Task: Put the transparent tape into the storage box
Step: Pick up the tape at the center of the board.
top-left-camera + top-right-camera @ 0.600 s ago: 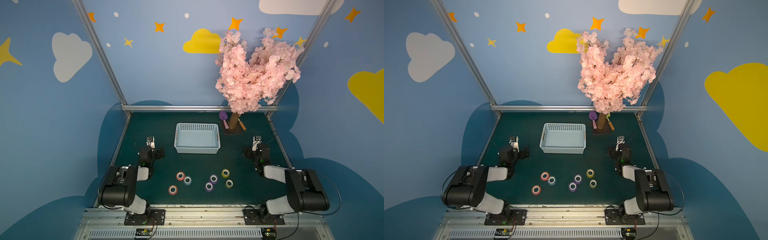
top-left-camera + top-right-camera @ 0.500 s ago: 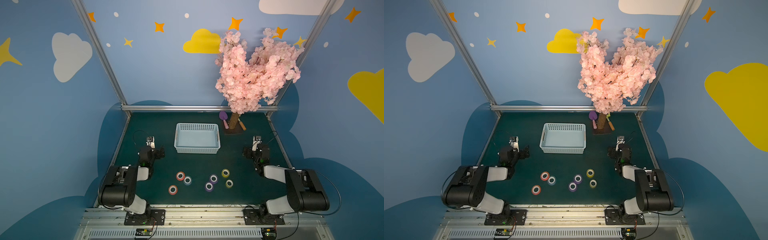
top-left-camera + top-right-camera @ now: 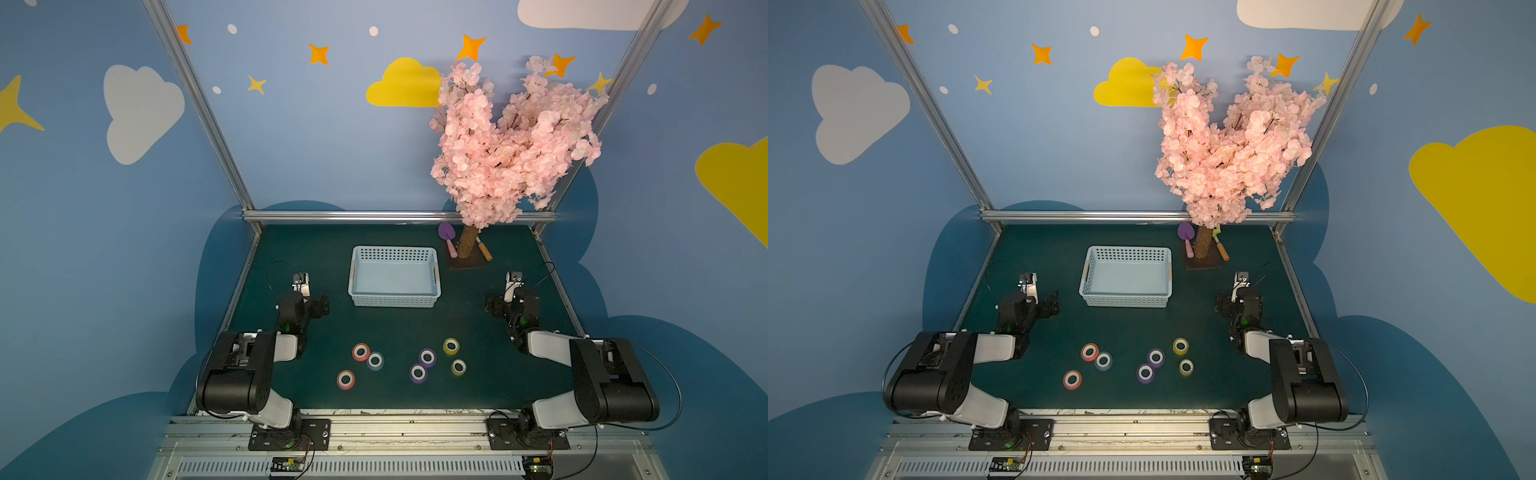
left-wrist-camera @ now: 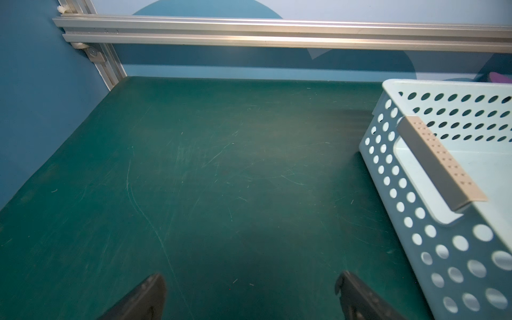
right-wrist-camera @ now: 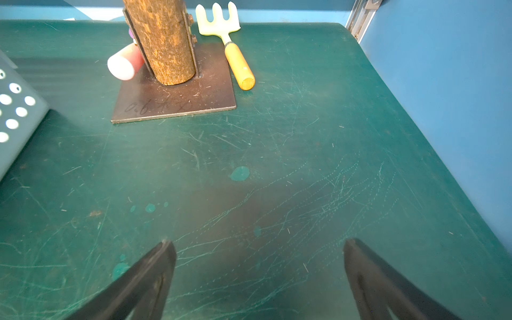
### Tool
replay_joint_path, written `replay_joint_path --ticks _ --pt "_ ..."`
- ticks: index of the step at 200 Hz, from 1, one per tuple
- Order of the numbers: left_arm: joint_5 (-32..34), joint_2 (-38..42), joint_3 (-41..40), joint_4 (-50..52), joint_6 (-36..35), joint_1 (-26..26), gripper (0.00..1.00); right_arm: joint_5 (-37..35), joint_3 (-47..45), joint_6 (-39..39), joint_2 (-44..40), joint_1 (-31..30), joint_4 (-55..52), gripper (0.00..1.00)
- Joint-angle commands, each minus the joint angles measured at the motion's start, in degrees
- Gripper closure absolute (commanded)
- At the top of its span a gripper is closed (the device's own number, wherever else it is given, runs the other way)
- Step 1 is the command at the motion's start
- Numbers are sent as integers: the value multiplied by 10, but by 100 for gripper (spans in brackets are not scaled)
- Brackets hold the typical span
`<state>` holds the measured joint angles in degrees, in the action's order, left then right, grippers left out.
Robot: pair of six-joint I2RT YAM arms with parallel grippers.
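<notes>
Left gripper point(image 4: 250, 293) is hovering low over the bare green mat point(image 4: 221, 166), jaws spread wide and nothing between them. The storage box point(image 4: 415, 221) is sitting just beside it. Right gripper point(image 5: 259, 249) is likewise standing open and empty over the mat, near the tree base plate point(image 5: 177, 102) and a toy rake point(image 5: 235, 61).

Seven tape rolls are lying flat on the near part of the mat between the two arms, well apart from the box. I am taking the transparent tape point(image 3: 375, 360) to be the palest roll, just beside an orange roll point(image 3: 360, 352); tint is hard to judge at this size.

The box is showing empty in both top views. Judgement: nothing is done yet. Reach, grasp, carry and release are all remaining.
</notes>
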<state>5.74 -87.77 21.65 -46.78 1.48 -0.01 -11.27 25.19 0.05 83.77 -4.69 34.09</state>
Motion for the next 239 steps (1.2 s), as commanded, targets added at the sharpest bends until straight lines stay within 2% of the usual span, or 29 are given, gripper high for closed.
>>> replay_joint_path --ticks 1,177,193,209,214,239 --pt "-6 -5 9 -7 -5 2 0 4 11 -1 7 1 16 2" --pt "-16 2 13 -1 -12 1 0 -2 19 12 -3 1 4 2" --pt "-24 30 39 68 -17 1 0 -5 54 14 -17 2 -51 2" --pt "-6 67 103 220 1 0 0 -12 121 39 -36 2 -205 2" --pt "3 75 121 260 13 1 0 -4 151 25 -38 2 -260 2" --pt "13 115 168 376 78 1 0 22 257 38 -32 2 -468 2"
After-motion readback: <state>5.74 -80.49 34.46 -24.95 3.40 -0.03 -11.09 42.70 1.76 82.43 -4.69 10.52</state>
